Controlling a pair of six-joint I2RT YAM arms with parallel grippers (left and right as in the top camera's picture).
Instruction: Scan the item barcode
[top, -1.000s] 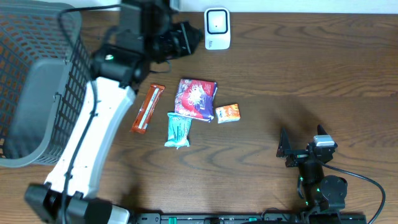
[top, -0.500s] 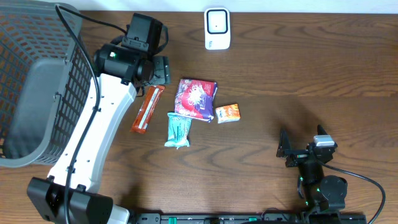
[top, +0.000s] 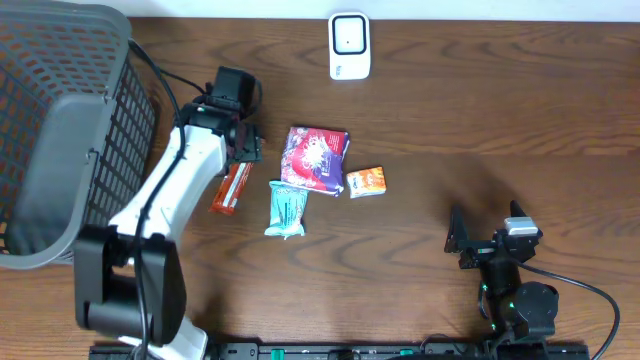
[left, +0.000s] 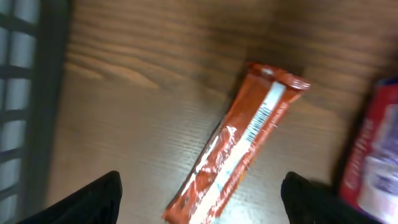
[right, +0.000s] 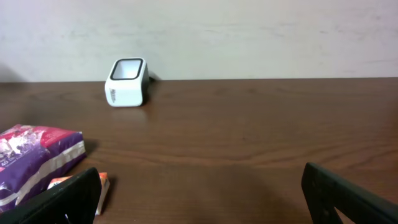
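Note:
An orange snack bar (top: 230, 190) lies on the wooden table, and its white barcode strip faces up in the left wrist view (left: 239, 146). My left gripper (top: 241, 146) hovers over the bar's upper end. It is open, with its dark fingertips (left: 102, 194) standing either side of the bar (left: 200, 196) and apart from it. The white scanner (top: 349, 45) stands at the table's far edge, also in the right wrist view (right: 126, 82). My right gripper (top: 468, 243) rests near the front right, open and empty (right: 199, 199).
A purple bag (top: 316, 157), a teal packet (top: 286, 208) and a small orange box (top: 365, 181) lie just right of the bar. A grey mesh basket (top: 112, 110) fills the left side, close beside my left arm.
My left arm swung from near the scanner back down and left to above the orange bar, and its jaws opened. The right arm stayed still.

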